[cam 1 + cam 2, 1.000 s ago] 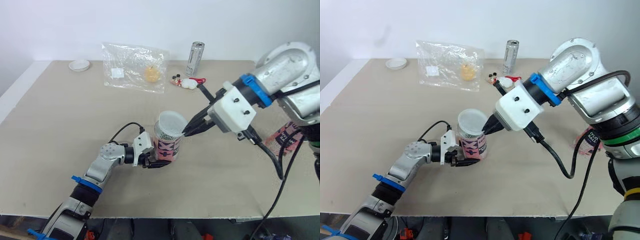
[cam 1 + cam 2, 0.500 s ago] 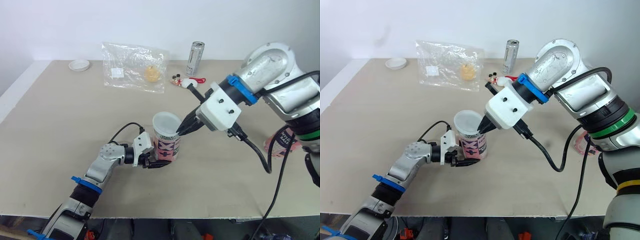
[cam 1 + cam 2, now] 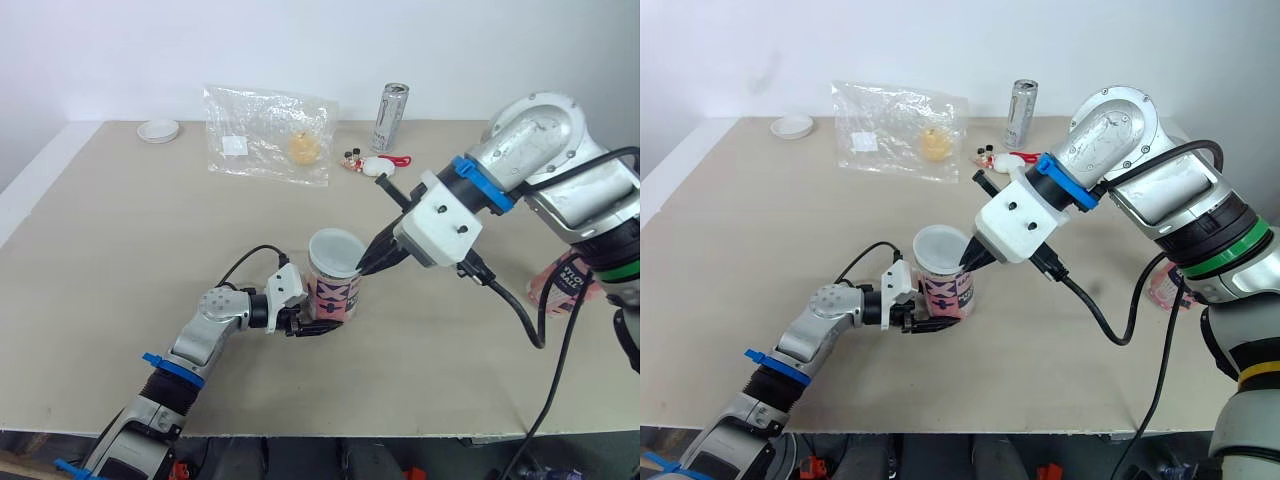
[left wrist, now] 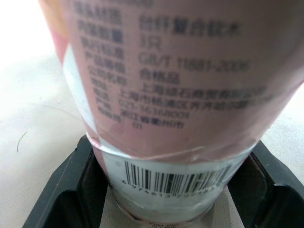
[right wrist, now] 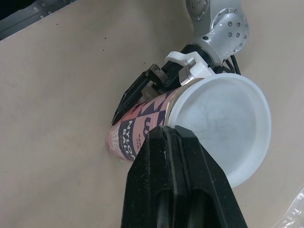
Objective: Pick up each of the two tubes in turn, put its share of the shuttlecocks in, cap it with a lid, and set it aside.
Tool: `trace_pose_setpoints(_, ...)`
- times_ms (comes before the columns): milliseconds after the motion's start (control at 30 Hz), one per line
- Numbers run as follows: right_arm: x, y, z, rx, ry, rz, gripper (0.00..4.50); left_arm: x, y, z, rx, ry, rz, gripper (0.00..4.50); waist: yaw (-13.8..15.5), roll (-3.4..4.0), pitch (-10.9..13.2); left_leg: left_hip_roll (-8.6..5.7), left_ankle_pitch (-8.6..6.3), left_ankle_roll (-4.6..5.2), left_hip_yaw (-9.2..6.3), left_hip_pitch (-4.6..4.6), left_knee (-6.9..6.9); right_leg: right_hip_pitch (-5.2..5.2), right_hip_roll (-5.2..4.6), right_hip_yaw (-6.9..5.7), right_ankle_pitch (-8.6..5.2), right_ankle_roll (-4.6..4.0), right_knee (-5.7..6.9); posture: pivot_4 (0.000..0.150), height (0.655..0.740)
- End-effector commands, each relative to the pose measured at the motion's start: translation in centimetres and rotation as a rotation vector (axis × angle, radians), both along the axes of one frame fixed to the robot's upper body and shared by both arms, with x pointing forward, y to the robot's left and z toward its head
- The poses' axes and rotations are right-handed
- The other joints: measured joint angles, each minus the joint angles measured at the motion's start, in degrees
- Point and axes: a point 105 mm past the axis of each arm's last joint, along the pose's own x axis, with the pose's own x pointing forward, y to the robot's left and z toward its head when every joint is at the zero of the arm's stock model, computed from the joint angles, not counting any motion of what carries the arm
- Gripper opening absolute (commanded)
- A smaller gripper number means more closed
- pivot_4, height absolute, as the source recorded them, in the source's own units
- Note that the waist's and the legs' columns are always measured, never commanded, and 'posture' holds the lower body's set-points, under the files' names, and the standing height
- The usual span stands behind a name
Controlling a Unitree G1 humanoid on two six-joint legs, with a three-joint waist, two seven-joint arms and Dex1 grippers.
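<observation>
Two tubes: one pink printed tube (image 3: 330,295), barcode near its base, stood upright mid-tabletop (image 3: 120,250) with the left claw (image 3: 312,322) clamped around its base; the second tube (image 3: 566,283) was mostly hidden behind the right arm near the tabletop's right edge, pose unreadable. Two round white lids: one lid (image 3: 335,250), smooth translucent plastic, sat over the upright tube's mouth and hid the contents, its rim pinched by the right claw (image 3: 372,264), fingers closed tight; the spare lid (image 3: 159,130) lay at the far left corner. One crinkled clear plastic bag (image 3: 268,135) and one metal can (image 3: 390,116) sat at the back.
</observation>
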Motion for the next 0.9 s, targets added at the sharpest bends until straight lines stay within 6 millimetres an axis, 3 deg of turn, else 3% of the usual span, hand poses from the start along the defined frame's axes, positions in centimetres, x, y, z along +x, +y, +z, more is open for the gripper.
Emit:
trace_pose_setpoints(33,-0.5,0.1,1.0,-0.020,-0.021,0.040,0.03,0.4,0.9,-1.8,0.052,0.058,0.063,3.02,0.00,0.00,0.00,0.00,0.00,0.00,0.00,0.00,0.00,0.00,0.00,0.00,0.00,0.00,0.00,0.150,0.7400)
trace_pose_setpoints(133,-0.4,0.1,1.0,-0.022,-0.021,0.036,0.03,0.4,0.9,-1.8,0.052,0.060,0.063,3.02,0.00,0.00,0.00,0.00,0.00,0.00,0.00,0.00,0.00,0.00,0.00,0.00,0.00,0.00,0.00,0.150,0.7400)
trace_pose_setpoints(267,-0.3,0.1,1.0,-0.020,-0.023,0.038,1.15,0.4,0.9,-1.8,0.052,0.063,0.064,3.02,0.00,0.00,0.00,0.00,0.00,0.00,0.01,0.00,0.00,-0.01,0.00,0.01,0.00,0.00,0.00,0.150,0.7400)
trace_pose_setpoints(367,-0.3,0.1,1.2,-0.011,-0.022,0.034,2.54,0.4,0.9,-1.9,0.054,0.067,0.064,3.02,0.00,0.00,0.00,0.00,0.00,0.00,0.01,0.00,0.00,-0.01,0.00,0.01,0.00,0.00,0.00,0.150,0.7400)
trace_pose_setpoints(500,-1.0,0.0,1.7,0.029,0.045,0.008,2.54,0.4,1.0,-1.9,0.056,0.068,0.067,3.02,0.01,0.00,0.00,0.00,0.00,0.00,0.01,0.00,0.00,-0.01,0.00,0.01,0.00,0.00,0.00,0.150,0.7400)
trace_pose_setpoints(667,-3.0,0.7,4.5,0.223,0.358,-0.066,2.54,0.5,1.1,-1.9,0.058,0.067,0.067,3.02,0.01,0.00,0.00,0.00,0.00,0.00,0.01,-0.01,-0.01,-0.01,-0.01,0.03,0.00,-0.01,0.00,0.150,0.7400)
trace_pose_setpoints(767,-2.5,0.8,6.0,0.365,0.513,-0.171,2.54,0.6,1.2,-1.8,0.058,0.065,0.070,3.02,0.00,-0.03,-0.02,0.01,0.00,0.00,0.00,0.00,0.00,0.01,-0.01,0.02,0.02,-0.04,0.00,0.150,0.7400)
trace_pose_setpoints(867,-1.5,0.5,5.7,0.462,0.602,-0.280,2.54,0.6,1.2,-1.7,0.057,0.063,0.068,3.02,0.01,-0.24,-0.14,0.02,0.00,0.01,-0.02,0.00,0.00,0.01,-0.01,-0.02,0.04,-0.06,0.00,0.150,0.7400)
trace_pose_setpoints(900,-1.1,0.5,5.6,0.502,0.620,-0.308,2.31,0.6,1.2,-1.7,0.057,0.062,0.067,3.02,-0.01,-0.26,-0.16,0.02,0.00,0.01,-0.01,0.00,0.01,0.00,-0.01,-0.02,0.04,-0.06,0.00,0.150,0.7400)
